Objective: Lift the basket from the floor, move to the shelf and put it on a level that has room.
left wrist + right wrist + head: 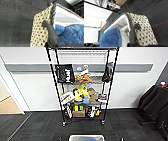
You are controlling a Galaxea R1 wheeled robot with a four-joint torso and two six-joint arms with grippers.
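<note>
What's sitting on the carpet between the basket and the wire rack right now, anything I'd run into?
Nothing visible. In the head view the basket sits nearest the robot, and the stretch of dark carpet floor up to the shelf looks bare. The dark chairs stand off to the right, outside the direct line.

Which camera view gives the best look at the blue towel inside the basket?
The left wrist view: the blue towel lies large against the pale lining of the basket, its fluffy surface plain. The right wrist view shows it too, as a rounded blue heap. In the head view a small blue patch peeks above the bottom edge.
</note>
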